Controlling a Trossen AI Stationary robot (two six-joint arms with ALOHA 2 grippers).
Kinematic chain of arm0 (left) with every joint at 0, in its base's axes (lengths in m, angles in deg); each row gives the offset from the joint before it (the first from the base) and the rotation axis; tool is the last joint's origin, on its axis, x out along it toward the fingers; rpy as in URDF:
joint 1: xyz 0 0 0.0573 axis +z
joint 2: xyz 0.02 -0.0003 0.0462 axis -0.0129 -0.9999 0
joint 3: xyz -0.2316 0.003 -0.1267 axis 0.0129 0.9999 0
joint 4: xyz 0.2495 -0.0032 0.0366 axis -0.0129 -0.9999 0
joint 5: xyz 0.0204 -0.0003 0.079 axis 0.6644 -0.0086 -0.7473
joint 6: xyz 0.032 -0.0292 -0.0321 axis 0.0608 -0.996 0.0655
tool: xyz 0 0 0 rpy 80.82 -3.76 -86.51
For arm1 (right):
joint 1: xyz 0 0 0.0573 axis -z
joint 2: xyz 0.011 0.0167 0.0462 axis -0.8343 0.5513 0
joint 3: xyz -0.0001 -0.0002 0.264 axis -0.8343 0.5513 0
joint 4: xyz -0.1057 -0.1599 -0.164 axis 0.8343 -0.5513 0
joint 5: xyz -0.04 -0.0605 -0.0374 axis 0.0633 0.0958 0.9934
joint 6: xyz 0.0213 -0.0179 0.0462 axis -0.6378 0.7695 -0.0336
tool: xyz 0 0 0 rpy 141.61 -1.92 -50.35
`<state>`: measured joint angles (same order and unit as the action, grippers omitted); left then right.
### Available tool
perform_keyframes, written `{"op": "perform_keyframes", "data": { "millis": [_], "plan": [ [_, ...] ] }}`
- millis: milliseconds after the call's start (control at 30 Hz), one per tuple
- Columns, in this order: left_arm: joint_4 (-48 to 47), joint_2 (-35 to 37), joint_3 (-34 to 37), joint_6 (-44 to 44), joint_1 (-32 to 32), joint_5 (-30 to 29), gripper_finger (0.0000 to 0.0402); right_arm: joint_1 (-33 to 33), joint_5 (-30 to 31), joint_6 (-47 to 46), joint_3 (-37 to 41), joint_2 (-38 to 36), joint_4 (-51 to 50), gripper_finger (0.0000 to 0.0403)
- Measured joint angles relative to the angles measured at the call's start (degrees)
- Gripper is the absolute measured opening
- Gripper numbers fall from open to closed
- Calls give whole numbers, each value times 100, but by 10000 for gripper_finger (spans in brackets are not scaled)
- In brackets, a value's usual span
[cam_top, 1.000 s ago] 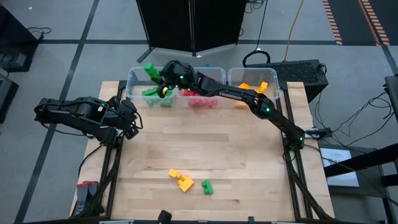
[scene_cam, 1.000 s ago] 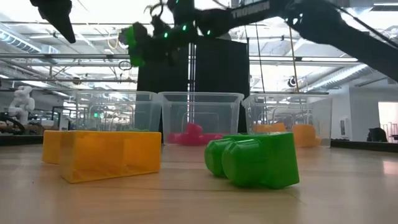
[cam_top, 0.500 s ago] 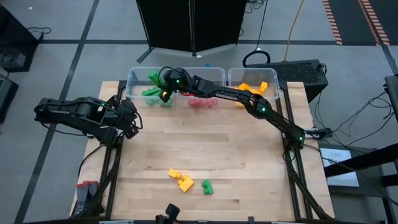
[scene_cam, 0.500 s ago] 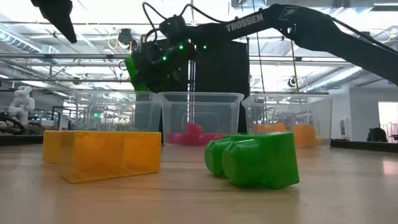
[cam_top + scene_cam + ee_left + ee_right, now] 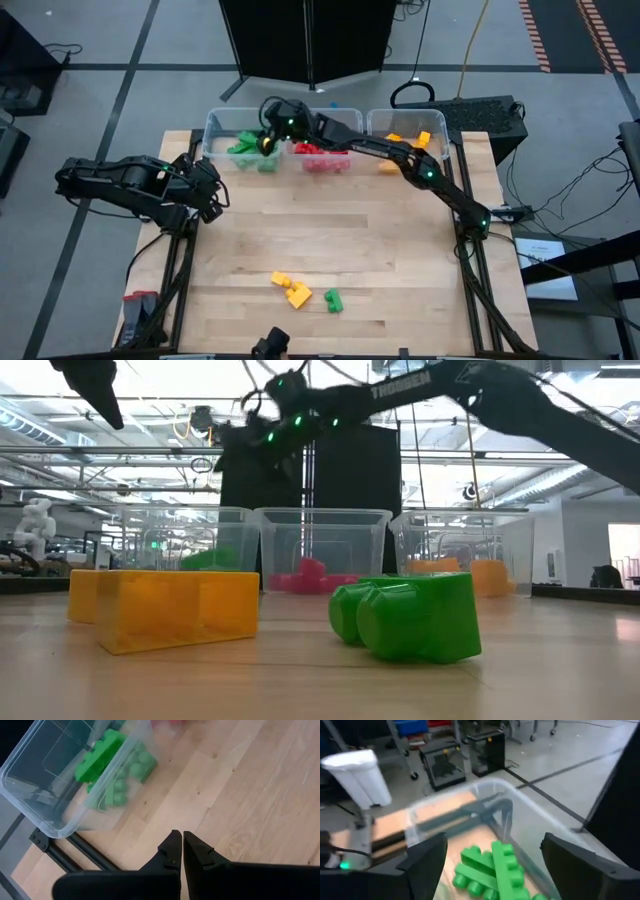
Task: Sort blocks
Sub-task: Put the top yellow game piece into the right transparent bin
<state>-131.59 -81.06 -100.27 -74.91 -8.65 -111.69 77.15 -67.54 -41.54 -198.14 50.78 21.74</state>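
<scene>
High view shows most blocks binned by colour: green (image 5: 243,146), red (image 5: 322,150), yellow (image 5: 401,142). 3 remain on the table (image 5: 330,230): 2 yellow (image 5: 292,291), 1 green (image 5: 333,300). Right gripper (image 5: 266,131) hangs spread and empty over the green bin (image 5: 212,122); left gripper (image 5: 212,197), fingers pressed together, waits near the table's left edge.

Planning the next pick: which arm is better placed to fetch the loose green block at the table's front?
Probably the right: its gripper is open and empty over the green bin, free to swing to the green block. The left gripper waits shut at the table's left edge.
</scene>
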Motion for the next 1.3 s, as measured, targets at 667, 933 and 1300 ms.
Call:
{"op": "perform_keyframes", "data": {
  "millis": [667, 933, 1300],
  "plan": [
    [17, -2, 0, -9, 0, -9, 0, -2044, -2100, 1223, 55, -1842, -4078, 256],
    [179, 0, 0, -13, 0, -11, 0, -2940, -1865, 1198, 108, -452, -3564, 256],
    [332, -2, 0, -24, -2, -10, 0, -3199, -1095, 407, 88, 399, -2804, 256]
  ]
}}
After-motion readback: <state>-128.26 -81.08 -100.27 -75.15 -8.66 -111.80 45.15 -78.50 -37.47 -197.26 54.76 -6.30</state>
